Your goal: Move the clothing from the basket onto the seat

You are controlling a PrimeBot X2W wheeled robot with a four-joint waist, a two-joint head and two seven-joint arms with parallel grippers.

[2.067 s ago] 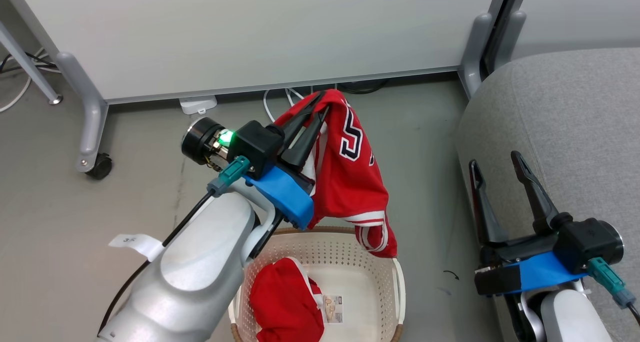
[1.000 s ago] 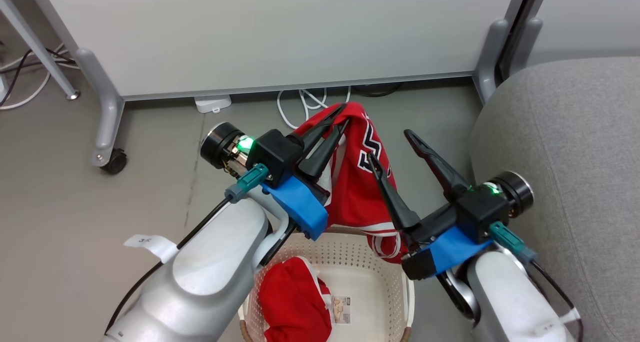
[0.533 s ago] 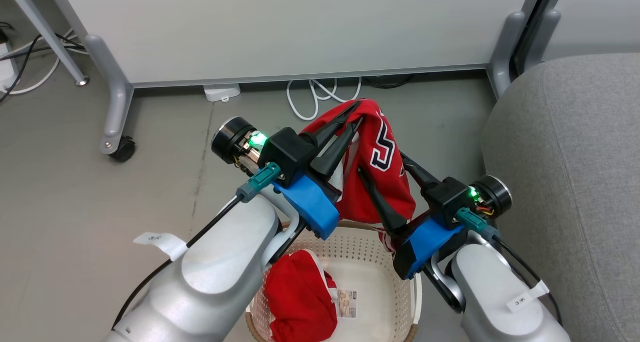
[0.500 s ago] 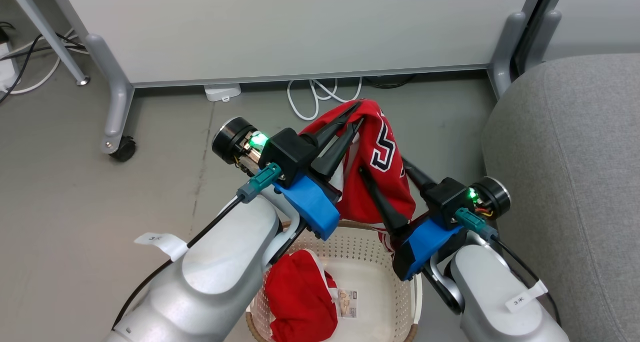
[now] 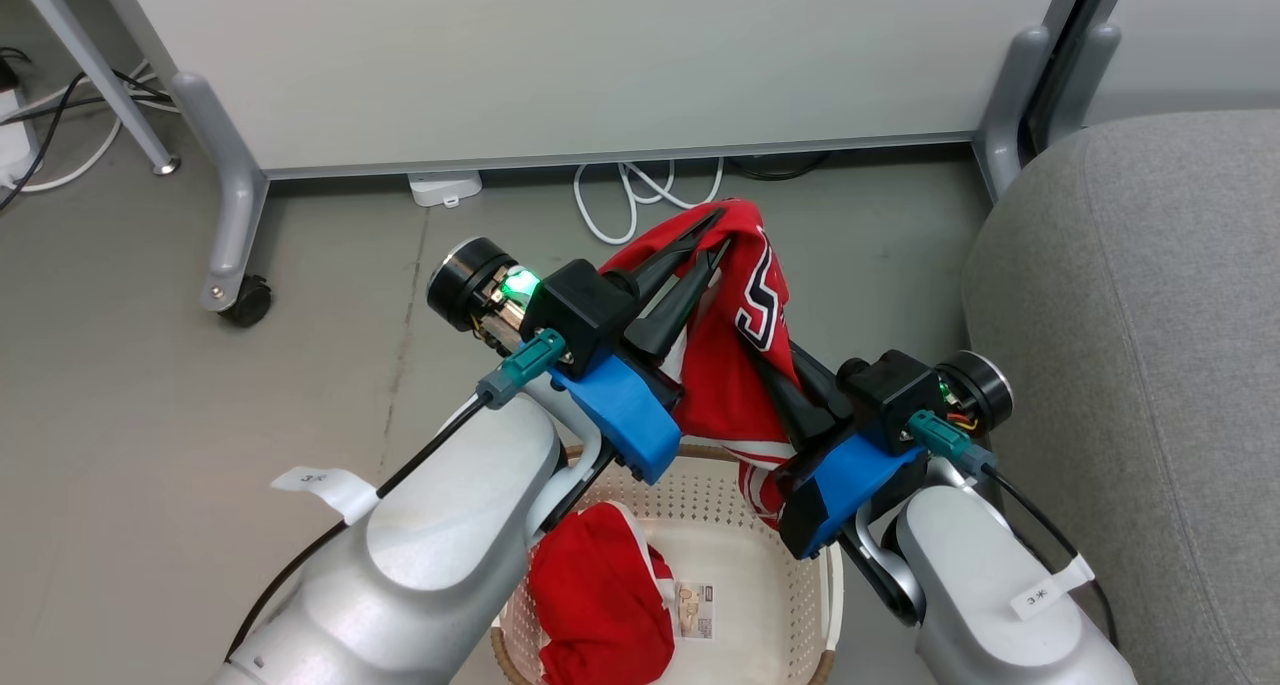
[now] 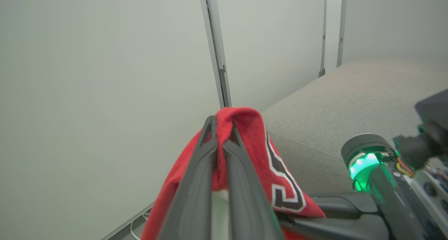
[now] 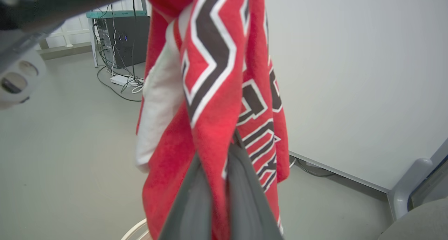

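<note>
Scene: a two-armed robot holds a red jersey (image 5: 722,390) aloft above a cream perforated laundry basket (image 5: 832,593) on a grey floor, a white partition panel (image 5: 600,55) behind.
Left gripper (image 5: 720,229): fingers pressed together on the jersey's topmost fold, the cloth draped over the tips in the left wrist view.
Right gripper (image 5: 776,361): fingers clamped on the jersey lower down, beside the black white-edged lettering; the right wrist view shows fabric pinched between them.
Jersey: hanging clear of the basket between both grippers, its striped hem dangling just above the brown rim.
Second garment: a plain red piece with white trim (image 5: 600,605) lies bunched in the basket's left half, next to a small paper label (image 5: 695,610).
Seat (image 5: 1130,315): a light grey couch cushion on the robot's right, bare.
Step in hand: judged to be securing a two-point hold before the carry.
Doing it well: lift until the hem clears the rim, swing both arms rightward together, keep their spacing steady so the cloth neither tears free nor sags, and release only once it rests well in from the cushion's edge.
</note>
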